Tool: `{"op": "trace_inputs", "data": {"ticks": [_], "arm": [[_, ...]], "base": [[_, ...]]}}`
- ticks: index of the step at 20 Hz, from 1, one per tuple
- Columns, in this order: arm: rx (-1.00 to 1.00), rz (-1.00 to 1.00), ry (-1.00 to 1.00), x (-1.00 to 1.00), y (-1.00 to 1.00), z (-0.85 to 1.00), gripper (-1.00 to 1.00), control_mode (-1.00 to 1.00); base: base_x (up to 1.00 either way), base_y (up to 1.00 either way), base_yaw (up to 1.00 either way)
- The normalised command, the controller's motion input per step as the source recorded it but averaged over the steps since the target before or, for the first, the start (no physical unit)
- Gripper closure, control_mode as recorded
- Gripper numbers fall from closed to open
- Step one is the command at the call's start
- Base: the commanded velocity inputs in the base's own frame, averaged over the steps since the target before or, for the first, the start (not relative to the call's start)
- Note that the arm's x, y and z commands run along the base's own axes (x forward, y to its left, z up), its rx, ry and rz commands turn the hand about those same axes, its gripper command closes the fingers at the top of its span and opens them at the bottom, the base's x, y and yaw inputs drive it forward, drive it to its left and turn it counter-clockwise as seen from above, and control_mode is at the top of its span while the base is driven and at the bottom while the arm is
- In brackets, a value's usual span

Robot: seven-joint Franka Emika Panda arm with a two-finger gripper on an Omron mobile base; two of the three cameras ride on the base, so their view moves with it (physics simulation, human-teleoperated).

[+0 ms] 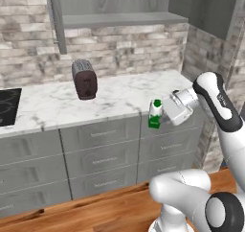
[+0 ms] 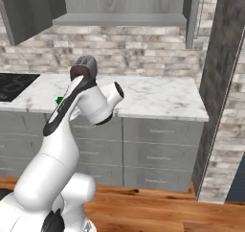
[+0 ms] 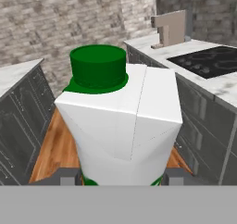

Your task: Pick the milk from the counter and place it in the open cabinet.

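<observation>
The milk (image 1: 154, 113), a small white carton with a green cap and green lower band, hangs upright in the air just off the front edge of the counter (image 1: 119, 94), about level with the counter top. My gripper (image 1: 161, 115) is shut on it from the right. In the hand view the milk (image 3: 120, 121) looms close, its green base pinched between the fingertips (image 3: 67, 177). A green sliver of the milk (image 2: 60, 100) peeks out behind my arm. The open cabinet (image 1: 124, 19) hangs above the counter, its grey shelf (image 2: 119, 19) bare.
A brown toaster (image 1: 84, 79) stands on the counter to the left of the milk. A black cooktop (image 1: 7, 106) lies at the far left. The cabinet's vertical side panel (image 1: 57, 20) drops below the shelf. A tall dark panel (image 2: 222, 77) closes the right.
</observation>
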Motion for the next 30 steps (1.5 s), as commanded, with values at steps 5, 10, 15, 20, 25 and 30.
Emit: {"op": "trace_inputs", "data": {"ticks": [5,10,15,20,25,30], "arm": [[0.00,0.00,0.00,0.00,0.00,0.00,1.00,1.00],[0.00,0.00,0.00,0.00,0.00,0.00,1.00,1.00],[0.00,0.00,0.00,0.00,0.00,0.00,1.00,1.00],[0.00,0.00,0.00,0.00,0.00,0.00,1.00,1.00],[0.00,0.00,0.00,0.00,0.00,0.00,1.00,1.00],[0.00,0.00,0.00,0.00,0.00,0.00,1.00,1.00]], "base": [[0.64,-0.21,0.02],[0.83,-0.23,0.00],[0.86,-0.07,-0.01],[0.68,0.00,-0.02],[0.59,0.00,-0.02],[0.39,0.00,-0.01]]}}
